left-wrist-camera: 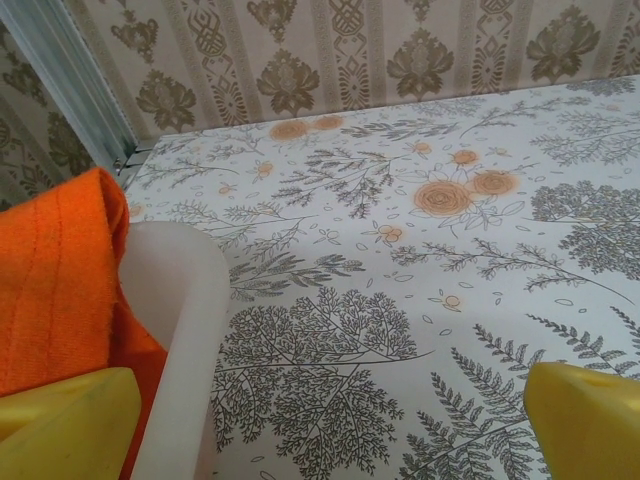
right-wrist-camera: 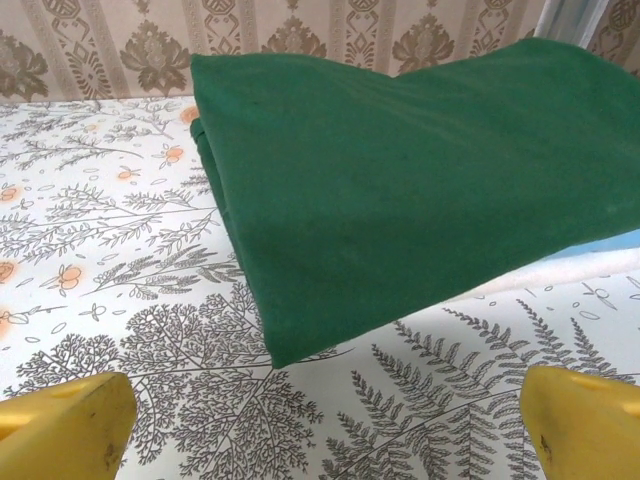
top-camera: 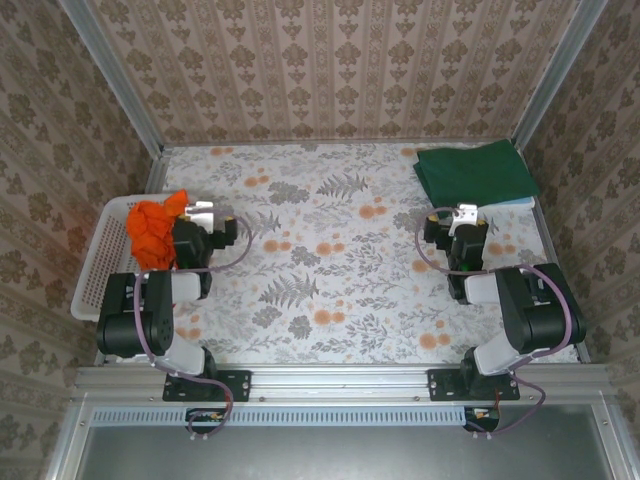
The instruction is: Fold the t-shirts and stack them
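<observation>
Stacking stood part done: the dark green t-shirt [top-camera: 475, 172] lay folded atop the light blue t-shirt [right-wrist-camera: 612, 245] in the far right corner of the table [top-camera: 340, 250], out of the working middle. My right gripper [top-camera: 466, 214] faced that pile, jaws wide and empty. My left gripper [top-camera: 201, 211], likewise spread and empty, hung beside the basket [top-camera: 95, 270] at the left edge, where the orange t-shirt [top-camera: 152, 230] lay crumpled, presumably next for folding.
</observation>
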### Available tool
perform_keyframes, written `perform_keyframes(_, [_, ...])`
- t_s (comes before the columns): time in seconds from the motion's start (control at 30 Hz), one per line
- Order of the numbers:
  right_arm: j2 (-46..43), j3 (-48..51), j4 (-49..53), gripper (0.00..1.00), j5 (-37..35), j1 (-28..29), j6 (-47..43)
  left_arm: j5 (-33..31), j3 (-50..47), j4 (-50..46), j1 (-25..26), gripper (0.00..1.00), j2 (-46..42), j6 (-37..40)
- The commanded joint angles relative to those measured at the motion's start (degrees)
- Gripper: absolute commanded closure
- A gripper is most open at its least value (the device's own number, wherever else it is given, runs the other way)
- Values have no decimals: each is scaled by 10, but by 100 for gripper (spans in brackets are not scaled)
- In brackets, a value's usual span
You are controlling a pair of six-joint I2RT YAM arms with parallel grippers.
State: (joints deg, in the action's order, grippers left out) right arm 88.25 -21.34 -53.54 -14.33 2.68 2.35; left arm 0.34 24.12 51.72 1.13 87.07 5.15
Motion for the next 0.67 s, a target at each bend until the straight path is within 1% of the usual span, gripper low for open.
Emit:
perform_keyframes(0.0, [-3, -4, 9, 0, 3, 3, 8, -37, -13, -21, 13, 0, 8, -14])
perform_keyframes(0.17, [-4, -4, 9, 0, 3, 3, 8, -10, -7, -32, 1, 0, 9, -19])
perform_keyframes(0.63, [-3, -5, 12, 1, 8, 0, 9, -7, -7, -33, -1, 0, 9, -20])
